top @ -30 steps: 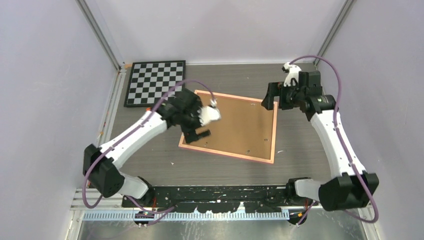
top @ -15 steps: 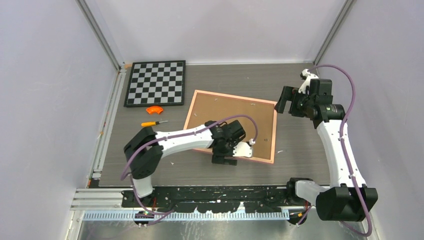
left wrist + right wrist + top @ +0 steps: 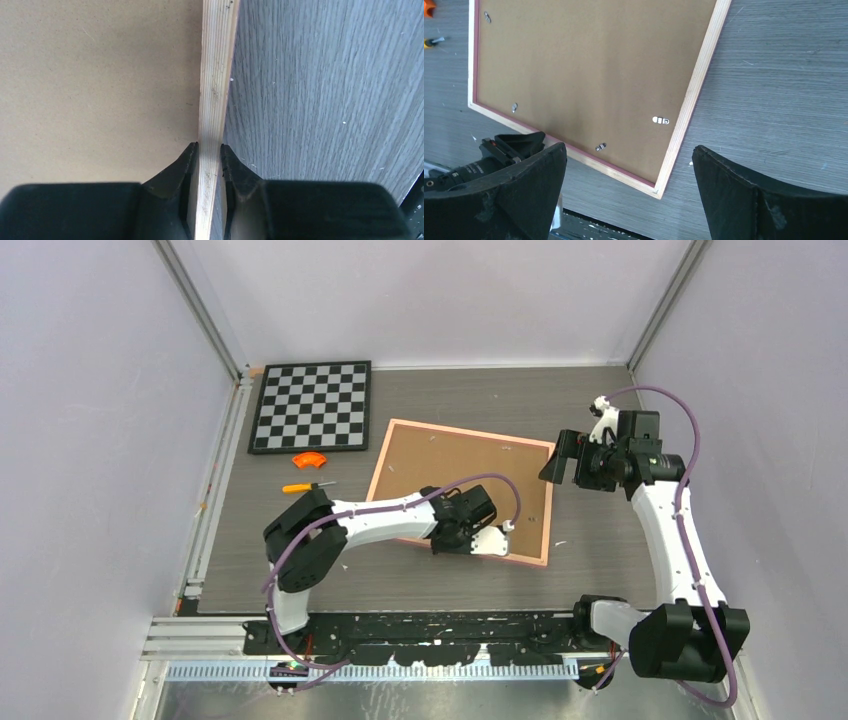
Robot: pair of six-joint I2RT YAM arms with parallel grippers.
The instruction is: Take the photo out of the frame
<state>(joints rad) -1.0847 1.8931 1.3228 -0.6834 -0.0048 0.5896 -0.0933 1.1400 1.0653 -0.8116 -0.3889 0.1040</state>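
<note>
Left gripper pinching near wooden rail of frame, one finger on fibreboard side, other on worktop side. Right gripper hanging wide open, holding nothing, near frame's right edge. Frame lying face down on worktop; photo hiding under fibreboard back, not showing. Metal clips sitting on back; cannot tell if turned. Risks, I'm judging: thin rail slipping from pinch on lift; one-edge lift dragging or twisting frame; clips locking back, photo staying trapped.
</note>
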